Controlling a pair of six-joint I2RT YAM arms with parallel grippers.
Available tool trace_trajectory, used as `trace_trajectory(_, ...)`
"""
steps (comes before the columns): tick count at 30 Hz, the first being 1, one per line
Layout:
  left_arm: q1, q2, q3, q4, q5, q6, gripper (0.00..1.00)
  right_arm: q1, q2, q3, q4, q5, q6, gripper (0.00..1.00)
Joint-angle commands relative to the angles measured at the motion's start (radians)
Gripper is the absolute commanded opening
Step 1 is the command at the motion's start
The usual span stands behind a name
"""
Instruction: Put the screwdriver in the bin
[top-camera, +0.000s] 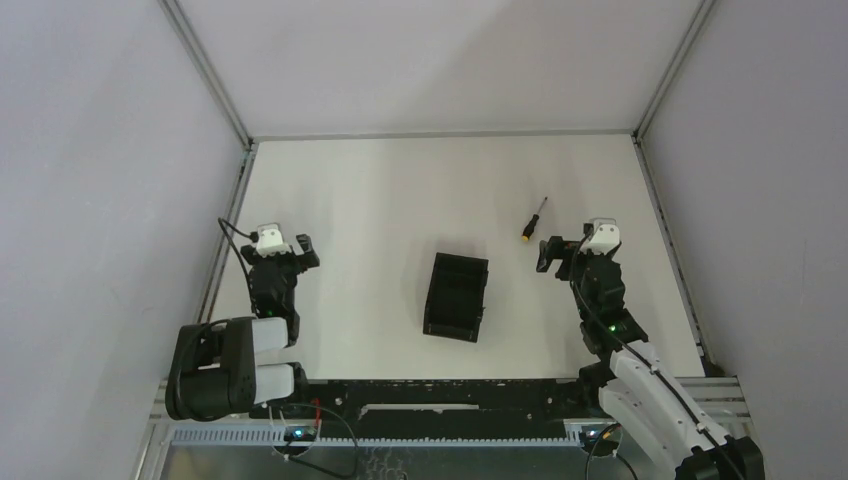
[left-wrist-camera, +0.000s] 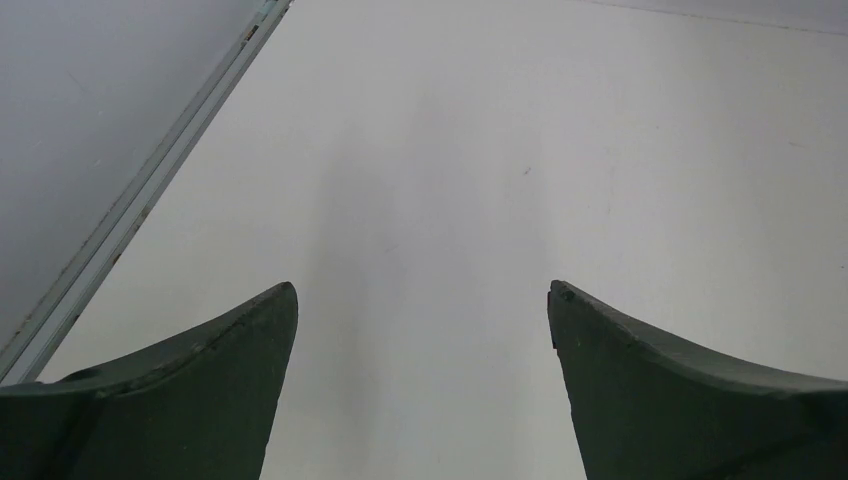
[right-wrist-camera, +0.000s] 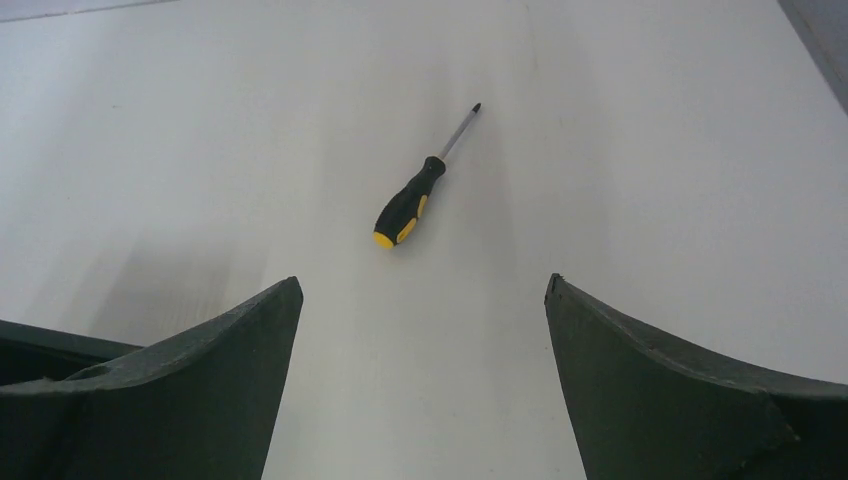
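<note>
The screwdriver (right-wrist-camera: 415, 195) lies on the tabletop (top-camera: 400, 190) just ahead of the right claw (right-wrist-camera: 422, 280), not touching it, with its shaft end farther from the claw. The bin (top-camera: 455, 335) stands to this claw's left, between it and the left claw (left-wrist-camera: 422, 285).

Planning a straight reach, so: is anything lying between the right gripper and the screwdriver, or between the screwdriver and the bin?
Nothing visible. Only bare table lies between the open right gripper and the screwdriver, and between the screwdriver and the bin.
</note>
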Motion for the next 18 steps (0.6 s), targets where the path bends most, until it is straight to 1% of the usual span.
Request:
trace_trajectory(1, -0.001, -0.015, 0.047, 0.037, -0.001, 0.015, 1.00, -0.003, 0.004, -0.002, 0.048, 0.028, 0.029, 1.00)
trace_trajectory(5, -0.001, -0.015, 0.047, 0.036, 0.000, 0.015, 1.00, -0.008, 0.040, 0.025, 0.046, 0.047, 0.081, 1.00)
trace_trajectory(7, -0.001, -0.015, 0.047, 0.037, 0.000, 0.014, 1.00, -0.020, 0.081, 0.080, 0.016, 0.026, 0.102, 1.00)
trace_trajectory(10, 0.000, -0.015, 0.047, 0.037, -0.001, 0.014, 1.00, -0.049, 0.188, 0.243, -0.147, -0.015, 0.179, 1.00)
trace_trajectory(13, -0.001, -0.015, 0.047, 0.037, 0.000, 0.015, 1.00, -0.055, 0.339, 0.430, -0.339, -0.071, 0.216, 1.00)
trace_trajectory(18, -0.001, -0.015, 0.047, 0.037, -0.001, 0.015, 1.00, -0.057, 0.619, 0.721, -0.560, -0.048, 0.259, 1.00)
